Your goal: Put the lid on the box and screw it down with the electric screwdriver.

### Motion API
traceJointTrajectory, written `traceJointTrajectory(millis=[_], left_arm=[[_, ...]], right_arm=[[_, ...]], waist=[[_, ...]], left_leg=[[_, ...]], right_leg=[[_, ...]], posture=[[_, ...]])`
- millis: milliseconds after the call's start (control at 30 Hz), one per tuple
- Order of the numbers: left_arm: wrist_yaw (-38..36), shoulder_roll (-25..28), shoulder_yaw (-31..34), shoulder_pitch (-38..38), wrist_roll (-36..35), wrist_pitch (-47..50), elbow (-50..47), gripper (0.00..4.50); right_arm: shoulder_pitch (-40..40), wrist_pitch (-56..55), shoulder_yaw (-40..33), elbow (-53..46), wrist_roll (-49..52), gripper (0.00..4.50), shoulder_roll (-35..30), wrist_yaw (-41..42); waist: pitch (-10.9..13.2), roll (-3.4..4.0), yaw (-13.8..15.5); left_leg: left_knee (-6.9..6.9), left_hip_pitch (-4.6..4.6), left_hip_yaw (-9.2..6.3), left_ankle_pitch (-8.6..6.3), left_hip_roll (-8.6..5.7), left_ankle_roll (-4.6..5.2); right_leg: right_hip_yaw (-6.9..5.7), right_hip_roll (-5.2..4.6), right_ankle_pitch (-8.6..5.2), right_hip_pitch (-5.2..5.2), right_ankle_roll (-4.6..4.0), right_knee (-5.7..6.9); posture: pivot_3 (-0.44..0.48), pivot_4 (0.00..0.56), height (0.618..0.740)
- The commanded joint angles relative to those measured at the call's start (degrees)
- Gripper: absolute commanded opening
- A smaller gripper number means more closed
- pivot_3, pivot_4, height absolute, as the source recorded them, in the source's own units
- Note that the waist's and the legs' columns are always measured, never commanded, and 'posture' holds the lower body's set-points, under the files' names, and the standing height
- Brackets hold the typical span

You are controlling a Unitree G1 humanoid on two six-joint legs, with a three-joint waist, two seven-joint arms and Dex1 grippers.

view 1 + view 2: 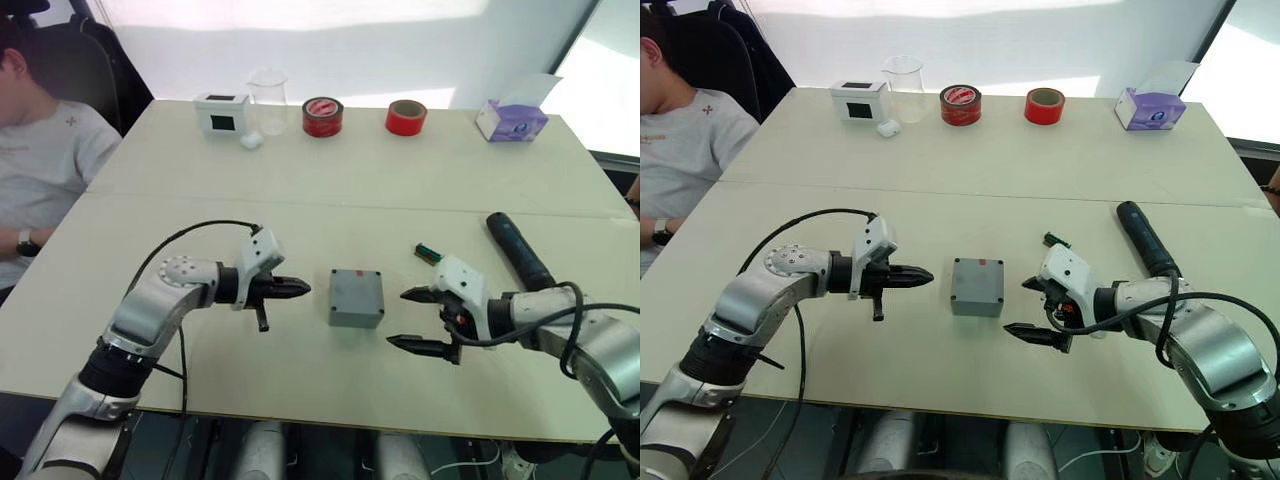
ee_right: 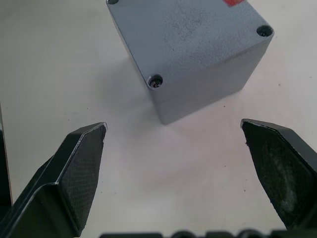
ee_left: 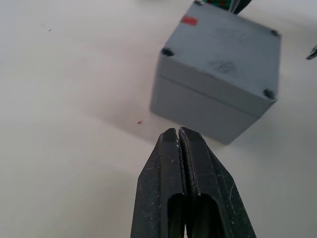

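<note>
From the left eye view, the box sits on the table between the two grippers, its lid already resting on top, so the pair stands ready for screwing. The left gripper points at the box from the robot's left with its fingers pressed together, holding nothing. The right gripper faces it from the other side, fingers spread wide and empty, as if to frame the box. The electric screwdriver lies untouched on the table beyond the right arm, near a small green part.

The right eye view shows the far edge's clutter: a white box with a black screen, a clear beaker, two red tape rolls and a tissue box, all well apart from the work.

In the left wrist view, the closed fingertips sit near the box's side; a red mark shows on the lid's top, with screw holes at the corners.

In the right wrist view, the open fingers straddle a corner, apart from it.
</note>
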Motion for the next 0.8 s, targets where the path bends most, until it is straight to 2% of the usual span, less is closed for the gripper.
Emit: traceJointTrajectory(millis=[33, 300, 800], left_arm=[[-1.06, -0.27, -0.98, -1.13, 1.02, -1.54, -0.63, 0.00], [-1.31, -2.88, -4.37, -1.36, 4.13, -4.23, 0.82, 0.00], [-1.18, -9.94, -5.78, -6.51, 7.48, -9.29, 8.48, 0.00]], right_arm=[[0.22, 1.27, -1.63, -1.55, 2.62, 4.45, 0.31, -0.24], [-0.22, 2.66, 2.37, -4.10, 3.40, 4.45, 2.01, -2.82], [0.29, 7.32, 1.87, -8.82, 9.49, 4.45, 4.94, -6.21]], waist=[[0.00, -0.01, 0.04], [0.00, -0.02, -0.04], [-0.01, -0.04, 0.08]], left_leg=[[0.00, 0.00, 0.00, 0.00, 0.00, 0.00], [0.01, 0.00, -0.01, -0.01, 0.01, 0.01], [0.26, -0.04, -0.03, -0.19, 0.02, 0.32]], right_leg=[[0.00, 0.00, 0.00, 0.00, 0.00, 0.00], [0.00, 0.00, 0.00, 0.01, 0.00, 0.00], [-0.01, -0.01, 0.00, 0.07, 0.00, 0.07]], posture=[[0.000, 0.150, 0.715], [0.000, 0.150, 0.715], [0.000, 0.150, 0.715]])
